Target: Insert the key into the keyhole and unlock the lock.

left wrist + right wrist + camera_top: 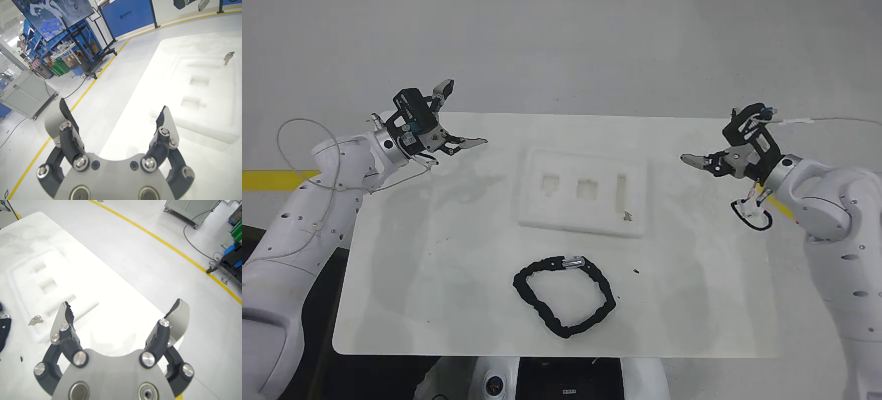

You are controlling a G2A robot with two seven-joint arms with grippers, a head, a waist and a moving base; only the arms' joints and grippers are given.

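1. Both arms sit out at the far corners of the table (442, 280), well apart from everything. That looks like a ready pose that leaves the middle open to the top view.
2. The left gripper (464, 144) has its jaws spread wide with nothing in them. It's the same for the right gripper (697, 160), wide open and holding nothing.
3. The key (627, 214) stands upright in the white foam tray (532, 215), at the tray's corner on the right arm's side and towards the lock. It probably sits up there so fingers can get at it more easily than off the bare tabletop.
4. The key's long axis seems to point roughly up from the tray. In the left wrist view the wider head looks like the upper end, but it's too small to be sure.
5. The lock (564, 295), a black-sleeved chain, lies in a closed loop near the front edge. Its silver lock head (575, 264) is at the top of the loop, on the tray side. The keyhole can't be made out.
6. Judging by this, nothing's started; picking up the key comes first.
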